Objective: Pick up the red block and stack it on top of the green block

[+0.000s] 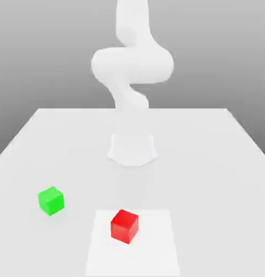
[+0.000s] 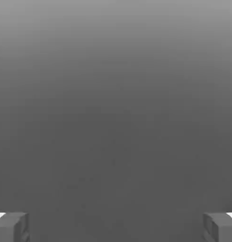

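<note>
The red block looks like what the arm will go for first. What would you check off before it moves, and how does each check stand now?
1. Gripper open with nothing between its fingers: ok.
2. Red block free on the table, nothing on top: ok.
3. Green block top face bare, ready to be stacked on: ok.
4. Blocks apart, so grabbing the red one should not knock the green: ok.
5. Gripper lined up over the red block: not ok, the hand view shows no block between the fingers.
6. Red block square to the fingers: cannot tell.
</note>
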Available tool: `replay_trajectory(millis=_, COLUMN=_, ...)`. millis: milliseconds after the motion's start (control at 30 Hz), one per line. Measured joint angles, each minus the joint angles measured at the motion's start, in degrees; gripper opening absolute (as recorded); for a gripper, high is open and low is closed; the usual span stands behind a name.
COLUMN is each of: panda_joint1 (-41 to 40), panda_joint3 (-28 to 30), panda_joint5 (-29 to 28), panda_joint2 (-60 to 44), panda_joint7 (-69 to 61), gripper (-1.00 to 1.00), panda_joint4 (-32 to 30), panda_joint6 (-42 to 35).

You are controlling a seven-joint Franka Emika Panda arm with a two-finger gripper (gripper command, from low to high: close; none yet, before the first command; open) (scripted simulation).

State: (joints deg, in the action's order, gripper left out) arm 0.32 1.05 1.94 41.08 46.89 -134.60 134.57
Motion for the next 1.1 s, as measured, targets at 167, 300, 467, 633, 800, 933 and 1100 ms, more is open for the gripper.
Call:
replay_trajectory(millis=167, panda_joint1=0.6, panda_joint3=1.3, panda_joint5=3.9, panda_joint2=-11.3, panda_joint7=2.8, gripper=0.0, panda_joint4=-6.3, panda_joint6=6.4)
replay_trajectory(millis=300, panda_joint1=0.5, panda_joint3=1.1, panda_joint5=5.9, panda_joint2=-20.1, panda_joint7=5.7, gripper=0.0, panda_joint4=-11.2, panda_joint6=11.4)
replay_trajectory(millis=467, panda_joint1=-0.3, panda_joint3=0.0, panda_joint5=5.7, panda_joint2=-30.5, panda_joint7=11.3, gripper=0.0, panda_joint4=-17.2, panda_joint6=17.6)
replay_trajectory(millis=633, panda_joint1=-1.3, panda_joint3=0.4, panda_joint5=-0.1, panda_joint2=-40.3, panda_joint7=20.7, gripper=0.0, panda_joint4=-23.1, panda_joint6=24.1)
replay_trajectory(millis=800, panda_joint1=-1.2, panda_joint3=0.7, panda_joint5=-1.4, panda_joint2=-49.6, panda_joint7=22.3, gripper=0.0, panda_joint4=-23.0, panda_joint6=31.7)
replay_trajectory(millis=933, panda_joint1=-1.7, panda_joint3=0.0, panda_joint5=-0.7, panda_joint2=-54.9, panda_joint7=21.9, gripper=-1.0, panda_joint4=-22.3, panda_joint6=36.2)
replay_trajectory(millis=1100, panda_joint1=-1.9, panda_joint3=-0.2, panda_joint5=-0.7, panda_joint2=-55.7, panda_joint7=22.0, gripper=-1.0, panda_joint4=-22.2, panda_joint6=36.9)
